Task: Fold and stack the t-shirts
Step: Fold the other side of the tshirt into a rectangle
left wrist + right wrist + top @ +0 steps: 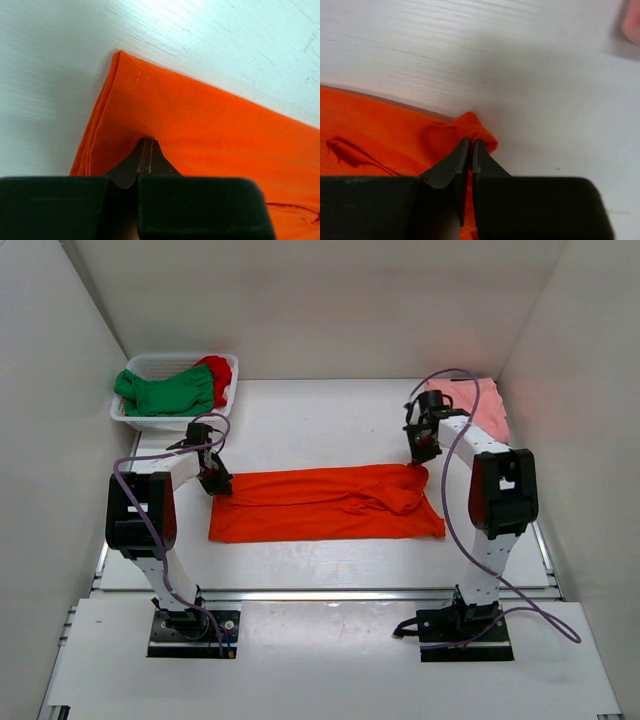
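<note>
The bright orange t-shirt (325, 505) lies folded into a long band across the middle of the table. My left gripper (218, 486) is shut on its far left corner; in the left wrist view the jaws (147, 141) pinch the orange cloth (215, 130) near its hemmed edge. My right gripper (420, 458) is shut on the far right corner, where a small bunch of orange cloth (380, 135) sticks out past the tips (471, 141). The pale pink t-shirt (487, 408) lies folded at the back right. The green t-shirt (165, 392) and the red t-shirt (218, 375) sit crumpled in the basket.
A white plastic basket (150, 422) stands at the back left corner. White walls close in the table on the left, right and back. The pink t-shirt's edge (632, 22) shows at the top right of the right wrist view.
</note>
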`<state>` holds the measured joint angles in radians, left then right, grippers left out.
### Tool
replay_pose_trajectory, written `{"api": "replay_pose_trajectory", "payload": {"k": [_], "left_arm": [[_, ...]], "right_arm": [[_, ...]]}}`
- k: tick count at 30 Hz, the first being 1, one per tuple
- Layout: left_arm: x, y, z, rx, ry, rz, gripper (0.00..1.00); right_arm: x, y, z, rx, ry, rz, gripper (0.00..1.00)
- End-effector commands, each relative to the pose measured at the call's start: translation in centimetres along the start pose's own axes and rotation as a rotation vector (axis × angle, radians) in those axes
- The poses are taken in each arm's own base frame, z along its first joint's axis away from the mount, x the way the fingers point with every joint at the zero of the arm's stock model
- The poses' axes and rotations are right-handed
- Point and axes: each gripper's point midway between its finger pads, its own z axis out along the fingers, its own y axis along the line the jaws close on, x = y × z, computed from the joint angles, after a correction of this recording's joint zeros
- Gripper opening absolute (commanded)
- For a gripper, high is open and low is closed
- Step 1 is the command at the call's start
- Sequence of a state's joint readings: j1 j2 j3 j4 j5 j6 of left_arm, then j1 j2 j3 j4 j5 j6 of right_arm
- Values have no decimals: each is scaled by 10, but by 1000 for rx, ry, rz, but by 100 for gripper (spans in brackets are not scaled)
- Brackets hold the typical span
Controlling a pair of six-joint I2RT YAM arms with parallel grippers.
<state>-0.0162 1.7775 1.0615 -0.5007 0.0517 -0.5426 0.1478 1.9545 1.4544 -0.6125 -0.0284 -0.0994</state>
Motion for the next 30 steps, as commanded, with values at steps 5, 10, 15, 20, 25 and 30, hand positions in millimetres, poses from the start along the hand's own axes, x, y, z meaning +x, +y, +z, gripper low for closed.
{"api": "replay_pose_trajectory", "payload": {"k": [5, 10, 15, 20, 25, 30], "left_arm": [[5, 17, 1, -60, 21, 16, 0], [2, 15, -1, -57, 16, 17, 0], [2, 16, -1, -58, 20, 21, 0], [2, 15, -1, -55, 19, 15, 0], [2, 17, -1, -61, 17, 14, 0], [1, 16, -3, -59, 17, 17, 0]], "right_arm": [[-15, -29, -64, 51, -120, 255, 0], [-13, -19, -85, 54, -176, 335, 0], [-14, -19, -112, 77, -243, 402, 0], [-6, -25, -112, 97, -237, 490, 0], [-2, -36, -109, 157, -249, 558, 0], [12, -53, -102, 183, -235, 630, 24]]}}
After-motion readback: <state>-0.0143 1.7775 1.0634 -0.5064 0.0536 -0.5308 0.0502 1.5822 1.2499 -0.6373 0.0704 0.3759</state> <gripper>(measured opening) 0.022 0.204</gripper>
